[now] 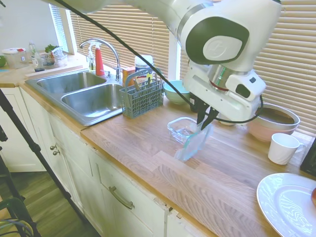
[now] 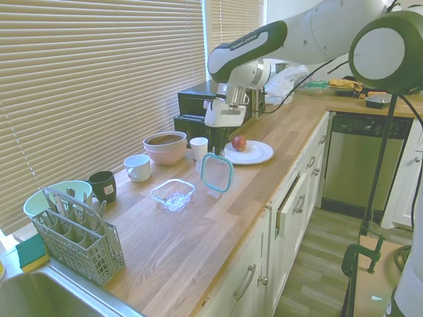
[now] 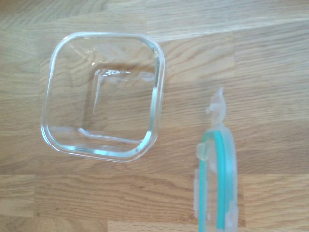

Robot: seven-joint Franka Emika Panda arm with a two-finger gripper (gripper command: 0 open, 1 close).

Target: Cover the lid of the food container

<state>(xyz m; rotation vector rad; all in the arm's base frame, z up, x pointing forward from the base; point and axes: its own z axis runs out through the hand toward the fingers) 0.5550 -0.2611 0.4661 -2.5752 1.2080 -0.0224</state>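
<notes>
The food container (image 1: pixel 182 129) (image 2: pixel 172 194) is a clear, rounded-square dish that stands empty and uncovered on the wooden counter. The lid (image 1: pixel 194 143) (image 2: pixel 217 173), clear with a teal rim, hangs on edge just beside the container and a little above the counter. My gripper (image 1: pixel 206 118) (image 2: pixel 216 152) is shut on the lid's upper edge. In the wrist view the food container (image 3: pixel 104 94) lies open from above, and the lid (image 3: pixel 217 183) shows edge-on beside it, apart from it.
A pink bowl (image 1: pixel 273 122) (image 2: pixel 165 146) and a white mug (image 1: pixel 283 148) (image 2: pixel 137 168) stand behind the container. Also here are a white plate (image 1: pixel 289 205) (image 2: pixel 250 152), a utensil caddy (image 1: pixel 142 96) (image 2: pixel 76 234), a light green bowl (image 1: pixel 176 91) and the sink (image 1: pixel 91 96).
</notes>
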